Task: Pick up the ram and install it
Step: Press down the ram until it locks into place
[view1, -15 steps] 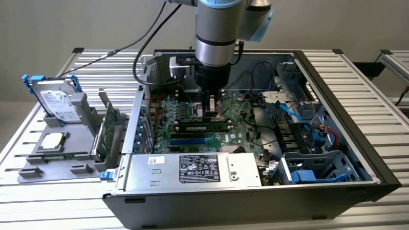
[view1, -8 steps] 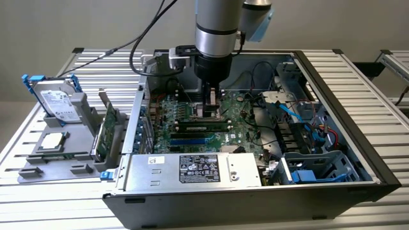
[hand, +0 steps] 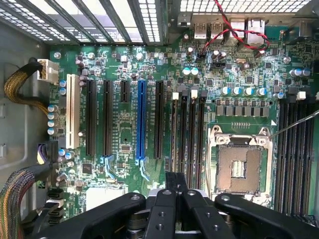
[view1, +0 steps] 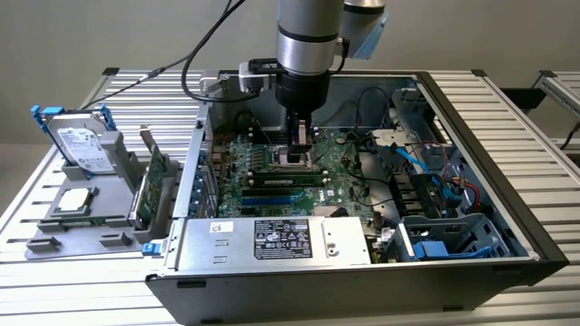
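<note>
The ram point(view1: 286, 180), a long narrow green stick with dark chips, stands on edge in one of the motherboard's point(view1: 340, 187) memory slots, toward the front of the case point(view1: 507, 197). My gripper point(view1: 299, 144) hangs just behind it, above the empty processor socket point(view1: 292, 157), apart from the stick. In the wrist view my gripper point(hand: 177, 180) is shut, its black fingers point(hand: 168, 199) pressed together with nothing between them. Beside them lie the open socket point(hand: 241, 167) and a row of black memory slots point(hand: 192, 129).
A grey fixture point(view1: 54, 234) at the exterior view's left holds a hard drive point(view1: 80, 144), a square silver chip point(view1: 75, 200) and a green expansion card point(view1: 156, 178). A power supply point(view1: 272, 241) fills the case front. Cables point(view1: 412, 156) and a blue drive cage point(view1: 444, 238) crowd the right.
</note>
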You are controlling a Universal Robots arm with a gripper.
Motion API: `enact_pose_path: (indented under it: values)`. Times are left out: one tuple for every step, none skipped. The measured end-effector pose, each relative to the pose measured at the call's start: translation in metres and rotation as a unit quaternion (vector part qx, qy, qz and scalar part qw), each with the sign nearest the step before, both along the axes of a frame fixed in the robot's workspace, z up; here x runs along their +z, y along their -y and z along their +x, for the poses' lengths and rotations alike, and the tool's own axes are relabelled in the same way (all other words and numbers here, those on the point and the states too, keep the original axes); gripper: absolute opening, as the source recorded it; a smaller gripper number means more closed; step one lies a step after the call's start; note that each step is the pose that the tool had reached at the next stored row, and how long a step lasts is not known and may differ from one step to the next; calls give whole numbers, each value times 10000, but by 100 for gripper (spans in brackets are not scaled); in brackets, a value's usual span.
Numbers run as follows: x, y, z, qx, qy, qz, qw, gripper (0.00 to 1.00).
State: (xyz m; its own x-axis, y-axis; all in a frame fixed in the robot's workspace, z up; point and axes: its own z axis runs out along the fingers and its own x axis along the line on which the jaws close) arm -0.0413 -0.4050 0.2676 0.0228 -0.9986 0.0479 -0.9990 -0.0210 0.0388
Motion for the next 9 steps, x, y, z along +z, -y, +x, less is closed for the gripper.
enact_pose_path:
  values:
    - [1, 0, 0, -3, 0, -1, 10000, 11]
    - [1, 0, 0, -39, -1, 0, 10000, 11]
    - [1, 0, 0, -109, 0, -1, 9999, 11]
    - [1, 0, 0, -187, -1, -2, 9998, 11]
    - [1, 0, 0, -266, 0, -1, 9996, 11]
    - [1, 0, 0, -345, 0, -1, 9994, 11]
    - [0, 0, 0, -426, 0, -1, 9991, 11]
    - [0, 0, 0, -504, -1, -1, 9987, 11]
    - [0, 0, 0, -584, 0, -1, 9983, 11]
